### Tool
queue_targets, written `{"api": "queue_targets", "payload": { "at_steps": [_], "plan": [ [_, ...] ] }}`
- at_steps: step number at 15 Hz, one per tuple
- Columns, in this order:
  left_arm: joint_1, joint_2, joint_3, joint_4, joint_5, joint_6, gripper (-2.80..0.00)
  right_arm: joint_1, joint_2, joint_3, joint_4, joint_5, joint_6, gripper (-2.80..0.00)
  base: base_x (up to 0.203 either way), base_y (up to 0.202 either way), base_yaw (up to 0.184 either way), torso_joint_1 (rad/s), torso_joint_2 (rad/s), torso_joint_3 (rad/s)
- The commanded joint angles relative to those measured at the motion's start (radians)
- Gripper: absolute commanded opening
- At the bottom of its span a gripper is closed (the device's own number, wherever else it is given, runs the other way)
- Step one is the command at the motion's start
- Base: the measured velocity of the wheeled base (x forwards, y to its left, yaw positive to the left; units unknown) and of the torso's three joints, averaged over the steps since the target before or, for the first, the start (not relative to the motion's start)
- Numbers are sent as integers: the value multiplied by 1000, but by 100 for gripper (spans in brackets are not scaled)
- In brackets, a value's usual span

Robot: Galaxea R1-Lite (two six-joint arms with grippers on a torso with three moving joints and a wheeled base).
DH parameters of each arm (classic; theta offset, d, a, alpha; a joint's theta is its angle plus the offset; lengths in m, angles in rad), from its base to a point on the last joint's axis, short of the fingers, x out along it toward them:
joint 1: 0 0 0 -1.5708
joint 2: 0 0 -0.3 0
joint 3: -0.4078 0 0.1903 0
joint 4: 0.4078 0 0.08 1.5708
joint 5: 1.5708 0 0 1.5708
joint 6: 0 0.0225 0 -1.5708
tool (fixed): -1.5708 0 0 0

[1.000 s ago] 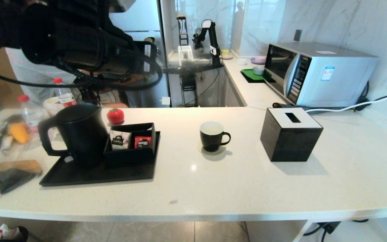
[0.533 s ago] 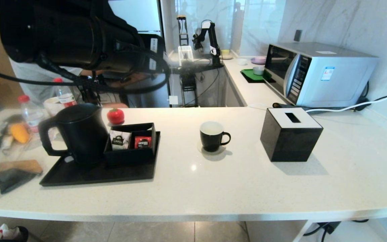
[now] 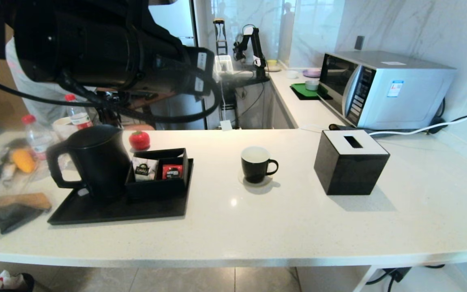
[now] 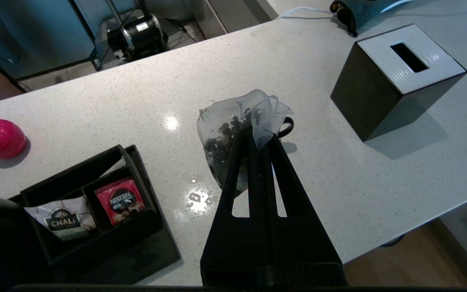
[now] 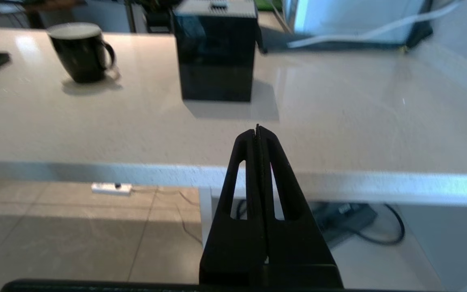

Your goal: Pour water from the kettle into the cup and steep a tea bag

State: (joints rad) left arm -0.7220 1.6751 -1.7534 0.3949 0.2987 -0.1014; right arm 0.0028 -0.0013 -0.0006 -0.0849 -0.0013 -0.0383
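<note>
The left gripper (image 4: pixel 260 136) is shut on the tea bag (image 4: pixel 227 129), a see-through pouch of dark leaves. It holds the bag high over the counter, above the cup, whose handle alone peeks out beside the bag in the left wrist view. The bag's small white tag (image 3: pixel 225 125) dangles below the left arm. The black cup (image 3: pixel 256 164), white inside, stands on a coaster mid-counter and also shows as the cup (image 5: pixel 80 50). The black kettle (image 3: pixel 91 162) stands upright on the tray (image 3: pixel 116 213). The right gripper (image 5: pixel 257 129) is shut and empty, low before the counter's front edge.
A black organiser on the tray holds a white CHALI packet (image 3: pixel 144 170) and a red packet (image 3: pixel 172 171). A black tissue box (image 3: pixel 351 162) stands right of the cup. A red tomato-shaped object (image 3: pixel 139 140), bottles at far left and a microwave (image 3: pixel 387 89) at back.
The left arm has swung to the right towards the cup, and the white tag under it has travelled right and slightly down. Kettle and cup have not moved; the right gripper has just begun to rise.
</note>
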Motion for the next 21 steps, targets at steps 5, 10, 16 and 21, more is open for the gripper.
{"api": "queue_targets", "payload": {
  "at_steps": [5, 10, 16, 21],
  "plan": [
    [-1, 3, 0, 1, 0, -1, -280, 1, 95, -186, 63, 98, -24, -280, 0, 0, 0, 0, 0, 0],
    [-1, 5, 0, 1, 2, -3, -280, 35, 544, -360, -60, 155, -82, -280, 0, 0, 0, 0, 0, 0],
    [-1, 29, 0, -1, 0, -1, -280, 137, 1186, -578, -495, 327, -100, -280, 0, 0, 0, 0, 0, 0],
    [-27, 52, 0, -16, 0, -3, -280, 348, 1605, -693, -871, 404, -53, -280, 0, 0, 0, 0, 0, 0]
  ]
}}
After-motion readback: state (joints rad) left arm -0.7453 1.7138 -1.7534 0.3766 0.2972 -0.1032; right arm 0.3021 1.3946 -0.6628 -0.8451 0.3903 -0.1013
